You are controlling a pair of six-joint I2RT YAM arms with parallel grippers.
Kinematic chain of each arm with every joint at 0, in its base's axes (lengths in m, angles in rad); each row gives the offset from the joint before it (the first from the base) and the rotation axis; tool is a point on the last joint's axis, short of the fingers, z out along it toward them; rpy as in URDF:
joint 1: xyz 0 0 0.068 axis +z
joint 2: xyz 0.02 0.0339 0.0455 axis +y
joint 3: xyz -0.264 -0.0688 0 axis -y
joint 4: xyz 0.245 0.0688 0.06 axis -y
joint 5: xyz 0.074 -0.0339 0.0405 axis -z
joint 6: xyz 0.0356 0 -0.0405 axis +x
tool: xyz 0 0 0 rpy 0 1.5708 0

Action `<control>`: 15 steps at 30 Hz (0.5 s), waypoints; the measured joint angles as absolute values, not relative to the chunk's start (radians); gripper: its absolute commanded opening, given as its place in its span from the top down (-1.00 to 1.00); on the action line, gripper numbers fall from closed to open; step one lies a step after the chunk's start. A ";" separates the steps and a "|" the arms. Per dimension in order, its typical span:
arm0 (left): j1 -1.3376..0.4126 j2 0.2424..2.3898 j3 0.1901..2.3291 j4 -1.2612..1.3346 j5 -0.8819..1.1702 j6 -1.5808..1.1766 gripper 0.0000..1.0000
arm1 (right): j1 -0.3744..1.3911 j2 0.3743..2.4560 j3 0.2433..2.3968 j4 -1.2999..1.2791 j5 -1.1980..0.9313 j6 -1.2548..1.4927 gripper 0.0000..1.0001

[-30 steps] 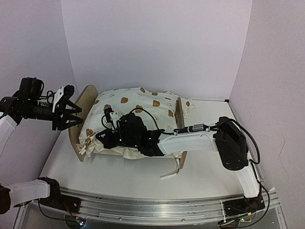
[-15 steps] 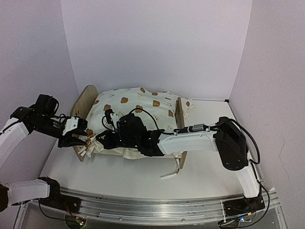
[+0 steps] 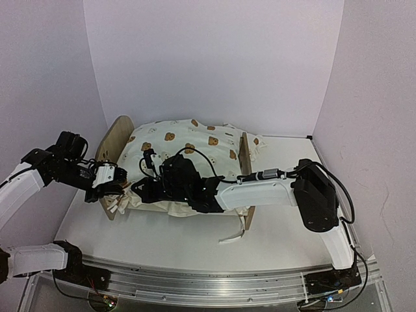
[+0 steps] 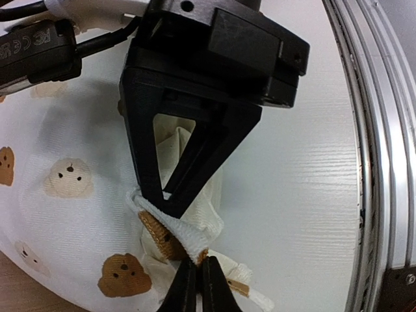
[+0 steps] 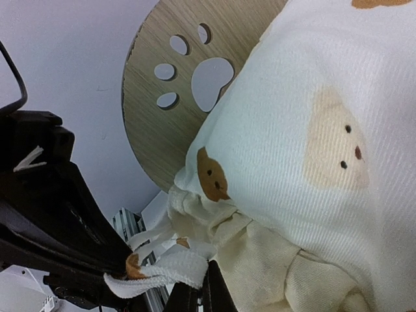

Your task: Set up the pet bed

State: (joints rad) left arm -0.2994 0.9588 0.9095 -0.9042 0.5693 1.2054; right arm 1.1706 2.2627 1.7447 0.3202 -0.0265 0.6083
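Left fingers (image 4: 186,289): pressed fully together on a pale corner strip (image 4: 190,229) of the bedding, low at the bed's near-left corner.
Corner strip: thin, limp, woven cloth with a frayed edge. It is bunched between the two sets of tips, which sit just beside each other.
Right fingers (image 4: 146,153): black, tapering to a point, closed tight on the upper end of the same strip. The arm reaches in across the near side of the bed.
Pet bed (image 3: 112,138): stands on the white worktop (image 3: 195,242) towards the back left, with its long axis running left to right.
Headboard (image 5: 168,91): rounded, flat, light wood with visible grain and a paw-print cutout, upright at the left end.
Bedding (image 3: 190,140): cream, soft and ribbed, printed with brown bears. It is heaped over the frame and hides the base.
Footboard (image 3: 246,154): lower wooden panel at the right end, with cloth spilling past it.
Key relation: the headboard's near edge lies just behind and left of both sets of tips, so the strip probably has to go towards it.
Nearer arm: the left, judging by how short its reach is.
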 measured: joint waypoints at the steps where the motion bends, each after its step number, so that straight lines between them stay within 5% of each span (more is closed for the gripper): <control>1: -0.300 0.958 0.908 -0.893 0.564 1.210 1.00 | 1.171 2.263 1.745 0.320 -0.027 0.608 1.00; 15: -0.300 0.934 0.956 -0.852 0.417 1.203 1.00 | 1.171 2.197 1.537 0.281 -0.096 0.582 0.94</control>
State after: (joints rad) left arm -0.3000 0.9344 0.9556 -0.8522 0.4171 1.2034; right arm 1.1706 2.1974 1.5366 0.2809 -0.0957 0.5823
